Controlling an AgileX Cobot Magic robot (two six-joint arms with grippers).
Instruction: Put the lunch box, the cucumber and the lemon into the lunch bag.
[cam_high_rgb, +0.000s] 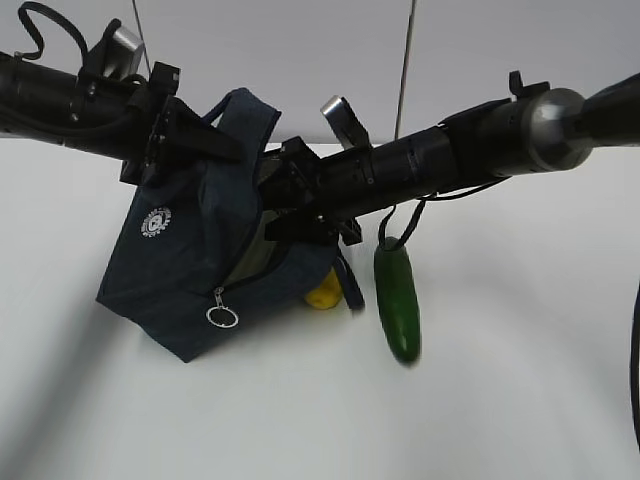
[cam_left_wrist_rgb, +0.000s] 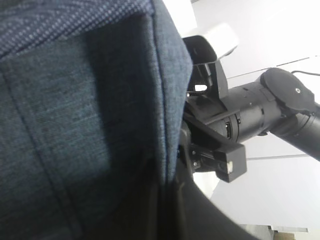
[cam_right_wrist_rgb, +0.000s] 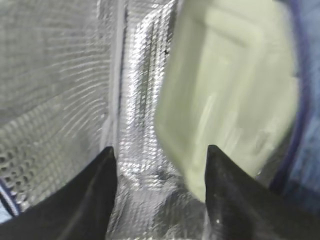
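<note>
The navy lunch bag (cam_high_rgb: 180, 270) hangs tilted, one corner on the white table, its zipper open. My left gripper (cam_high_rgb: 197, 140) is shut on the bag's top fabric, which fills the left wrist view (cam_left_wrist_rgb: 75, 100). My right gripper (cam_right_wrist_rgb: 160, 148) is open inside the bag against the silver lining. The pale green lunch box (cam_right_wrist_rgb: 230, 90) lies in the bag, beside and behind the right finger; a sliver shows through the opening (cam_high_rgb: 245, 262). The cucumber (cam_high_rgb: 397, 300) lies on the table right of the bag. The lemon (cam_high_rgb: 325, 292) peeks out behind the bag's lower right corner.
The zipper's silver ring pull (cam_high_rgb: 222, 316) dangles at the bag's front. The right arm (cam_high_rgb: 450, 150) reaches across above the cucumber and lemon. White table (cam_high_rgb: 300, 420) stretches in front of the bag, a white wall behind.
</note>
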